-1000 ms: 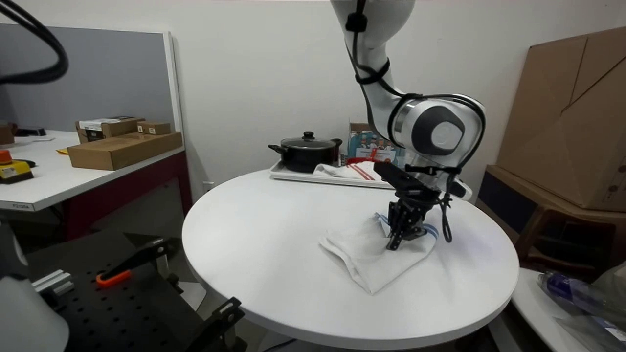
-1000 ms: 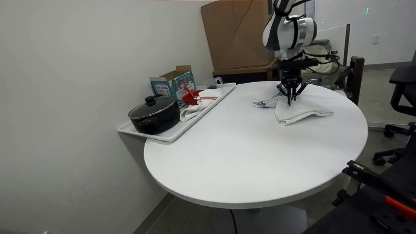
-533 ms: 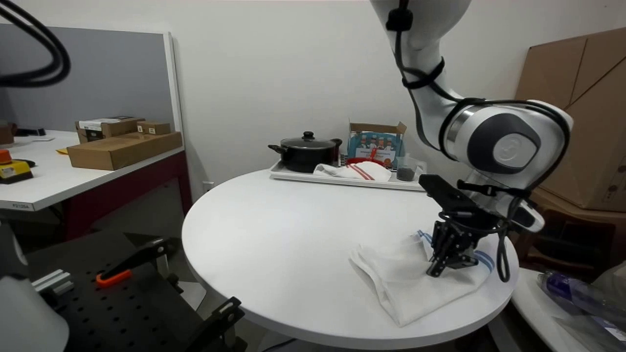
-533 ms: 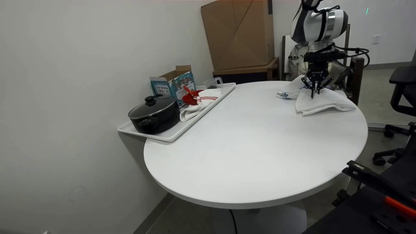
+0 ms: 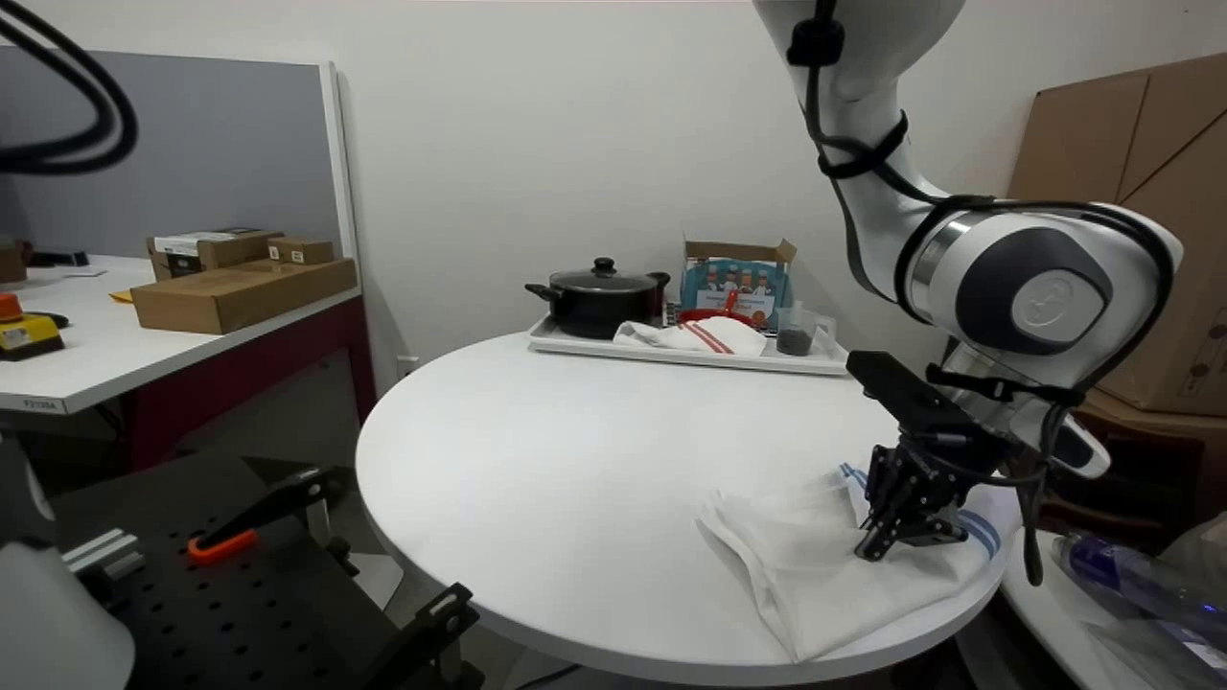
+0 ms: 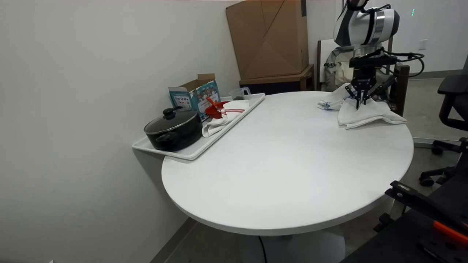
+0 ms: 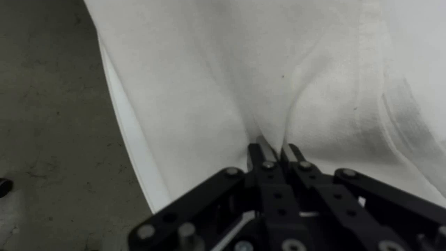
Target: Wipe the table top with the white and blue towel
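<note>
The white and blue towel (image 5: 805, 575) lies folded and rumpled on the round white table top (image 5: 537, 498), close to its edge. Its blue stripes show beside and behind the gripper. In an exterior view the towel (image 6: 369, 116) sits at the far right part of the table top (image 6: 278, 175). My gripper (image 5: 870, 548) points down at the towel's middle; it also shows in an exterior view (image 6: 359, 104). In the wrist view the gripper (image 7: 277, 151) is shut on a pinched fold of the towel (image 7: 195, 90), with creases running into the fingertips. The pinched part is hidden between the fingers.
A white tray (image 6: 193, 155) at the table's wall side holds a black lidded pot (image 5: 604, 299), a cloth with red stripes (image 5: 714, 335), a blue box (image 5: 733, 283) and a clear cup (image 5: 796, 331). Large cardboard boxes (image 5: 1131, 249) stand beyond the table. The wrist view shows floor (image 7: 59, 122) past the edge.
My gripper and the towel have slid together to the right in both exterior views, toward the table's edge. The shift was larger in the first half second. The gripper has stayed shut.
</note>
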`<action>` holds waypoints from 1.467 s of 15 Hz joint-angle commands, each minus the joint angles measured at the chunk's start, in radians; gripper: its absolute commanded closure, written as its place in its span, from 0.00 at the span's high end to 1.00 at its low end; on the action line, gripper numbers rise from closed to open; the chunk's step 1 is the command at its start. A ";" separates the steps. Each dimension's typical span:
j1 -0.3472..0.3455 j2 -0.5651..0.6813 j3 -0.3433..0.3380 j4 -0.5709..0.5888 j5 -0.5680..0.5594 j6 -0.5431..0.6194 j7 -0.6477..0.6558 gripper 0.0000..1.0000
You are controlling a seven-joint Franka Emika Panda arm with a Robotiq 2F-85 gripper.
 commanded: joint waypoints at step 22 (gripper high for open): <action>0.278 -0.508 0.385 -1.145 -0.168 0.725 -0.620 0.01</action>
